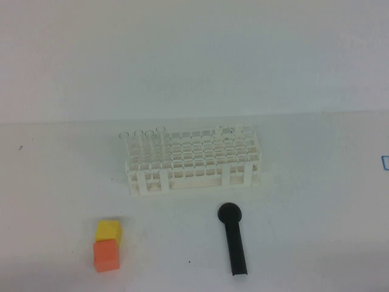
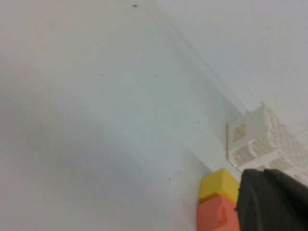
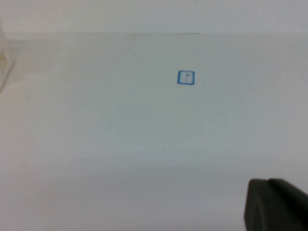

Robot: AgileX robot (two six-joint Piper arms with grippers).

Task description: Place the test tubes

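A white rack (image 1: 193,161) stands mid-desk (image 1: 316,201). It holds clear test tubes (image 1: 143,141) upright in its far-left holes. A yellow block (image 1: 108,230) touches an orange block (image 1: 106,254) near a black scoop (image 1: 234,240). The left gripper (image 2: 274,202) hangs by the blocks and the right gripper (image 3: 276,204) over bare desk near a blue square (image 3: 186,77). I cannot tell whether either is released or clenched.
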